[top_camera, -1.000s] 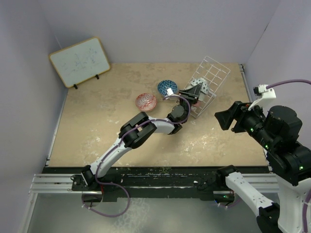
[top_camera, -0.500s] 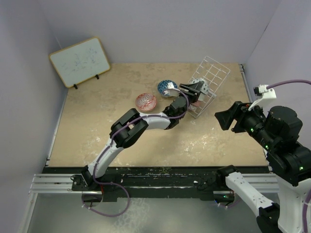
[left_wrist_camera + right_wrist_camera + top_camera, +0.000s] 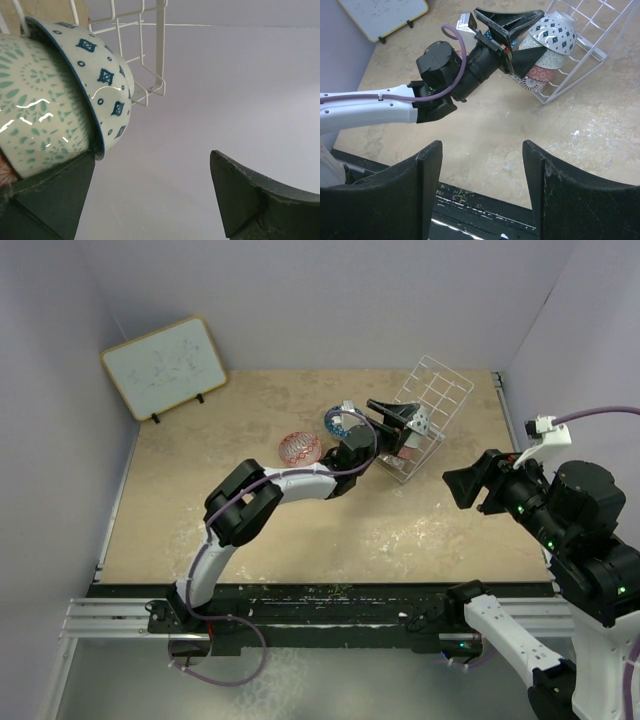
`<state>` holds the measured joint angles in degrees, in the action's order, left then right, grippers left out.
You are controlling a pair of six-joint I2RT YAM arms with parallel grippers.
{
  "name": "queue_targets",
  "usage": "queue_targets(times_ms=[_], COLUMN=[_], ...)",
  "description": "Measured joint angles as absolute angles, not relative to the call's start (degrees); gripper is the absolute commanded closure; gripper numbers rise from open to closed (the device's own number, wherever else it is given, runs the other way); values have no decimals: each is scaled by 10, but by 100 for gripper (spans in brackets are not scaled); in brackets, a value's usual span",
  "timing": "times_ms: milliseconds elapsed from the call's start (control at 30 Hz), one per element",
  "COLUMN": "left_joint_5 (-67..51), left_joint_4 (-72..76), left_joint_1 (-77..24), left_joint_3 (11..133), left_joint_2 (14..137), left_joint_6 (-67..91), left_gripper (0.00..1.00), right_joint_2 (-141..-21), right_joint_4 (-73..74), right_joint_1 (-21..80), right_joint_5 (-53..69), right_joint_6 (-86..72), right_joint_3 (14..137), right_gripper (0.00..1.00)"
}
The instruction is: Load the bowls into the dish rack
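Note:
The white wire dish rack (image 3: 437, 400) stands at the back right, with four bowls nested on edge inside it. The outermost is white with blue diamonds (image 3: 556, 31), then a green-patterned one (image 3: 35, 100), then a pinkish one (image 3: 538, 73), then a white patterned one. My left gripper (image 3: 400, 426) is open right beside this stack, and nothing is between its fingers (image 3: 152, 155). A pink bowl (image 3: 299, 448) sits on the table. Beside it a blue bowl (image 3: 336, 421) is partly hidden by my left wrist. My right gripper (image 3: 481, 147) hangs open and empty above the table's right front.
A framed whiteboard (image 3: 165, 365) leans at the back left corner. My left arm (image 3: 290, 480) stretches diagonally across the table's middle towards the rack. Lilac walls close in on the table at the left, back and right.
My left gripper has opened and let go of the blue-diamond bowl, which now rests in the rack. The left arm has stretched further back. The right arm has not moved.

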<state>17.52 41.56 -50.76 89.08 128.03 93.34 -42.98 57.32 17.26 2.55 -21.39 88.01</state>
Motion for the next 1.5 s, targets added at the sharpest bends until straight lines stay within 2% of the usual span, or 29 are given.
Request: queue_targets(times_ms=[533,767,1000,1233,1500], left_joint_5=[135,115,82,91,145], left_joint_4=[359,328,178,42,-38], left_joint_1=[-489,-467,-433,-413,-413], left_joint_3=[748,676,673,639,639], left_joint_2=[1156,1009,896,891,956], left_joint_6=[848,701,498,365,263], left_gripper=[1,1,0,10,18], right_joint_2=[-430,-430,-440,-460,-480], right_joint_4=[566,566,566,561,554], right_joint_1=[173,173,173,173,173], right_joint_5=[25,23,15,10,12], right_joint_6=[-219,-220,-221,-221,-224], right_joint_3=[880,881,906,942,942], right_gripper=[32,32,32,32,32])
